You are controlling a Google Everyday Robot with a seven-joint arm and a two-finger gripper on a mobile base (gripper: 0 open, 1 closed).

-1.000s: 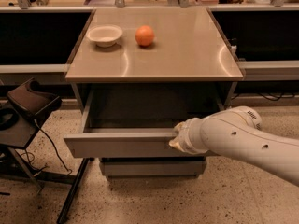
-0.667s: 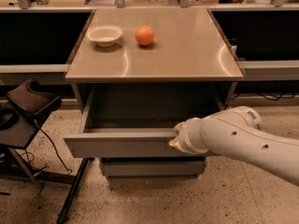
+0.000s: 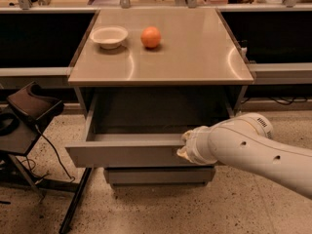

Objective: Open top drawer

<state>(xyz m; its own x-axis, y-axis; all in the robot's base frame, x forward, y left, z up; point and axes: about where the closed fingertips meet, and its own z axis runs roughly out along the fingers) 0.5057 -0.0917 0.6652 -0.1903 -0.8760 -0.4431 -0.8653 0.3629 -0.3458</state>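
The top drawer of the grey metal cabinet stands pulled out, its deep grey interior showing under the tabletop. My gripper is at the drawer's front edge, right of centre, at the end of the white arm that comes in from the lower right. A narrower grey drawer sits shut below it.
On the cabinet's top stand a white bowl and an orange. A dark stand with cables is at the left. Black counters run along the back. The floor is speckled stone.
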